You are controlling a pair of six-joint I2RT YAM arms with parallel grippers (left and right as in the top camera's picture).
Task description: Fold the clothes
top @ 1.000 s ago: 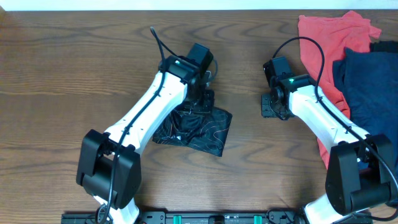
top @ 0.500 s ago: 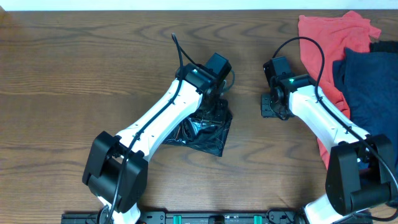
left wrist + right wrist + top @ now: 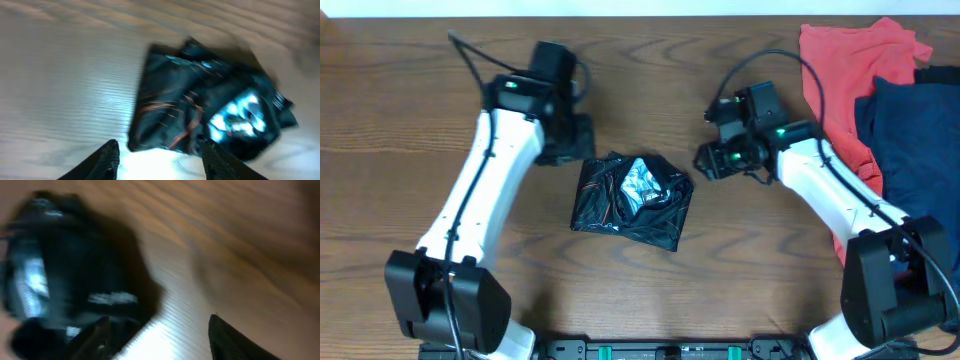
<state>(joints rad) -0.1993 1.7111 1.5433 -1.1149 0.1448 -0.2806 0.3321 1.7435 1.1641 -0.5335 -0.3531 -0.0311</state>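
Observation:
The clothes, one black jersey [image 3: 632,200] with orange-and-white line print, lie in a small folded bundle on the wood table, a white logo facing up. My left gripper [image 3: 576,148] hovers just off the bundle's upper left corner, open and empty. In the left wrist view the jersey [image 3: 210,110] lies beyond the spread fingertips [image 3: 107,160] of that gripper [image 3: 162,162]. My right gripper [image 3: 710,160] stands open just right of the bundle's upper right corner. The right wrist view is blurred, with the jersey [image 3: 75,265] ahead-left of the gripper [image 3: 160,340].
A coral-red garment [image 3: 840,60] and a navy-blue garment [image 3: 920,130] are piled at the table's right edge, under and beside my right arm. Bare wood table [image 3: 420,200] surrounds the bundle.
My left gripper has opened, let go of the jersey and swung away up and to the left. My right gripper has turned and moved left toward the bundle, opening wider.

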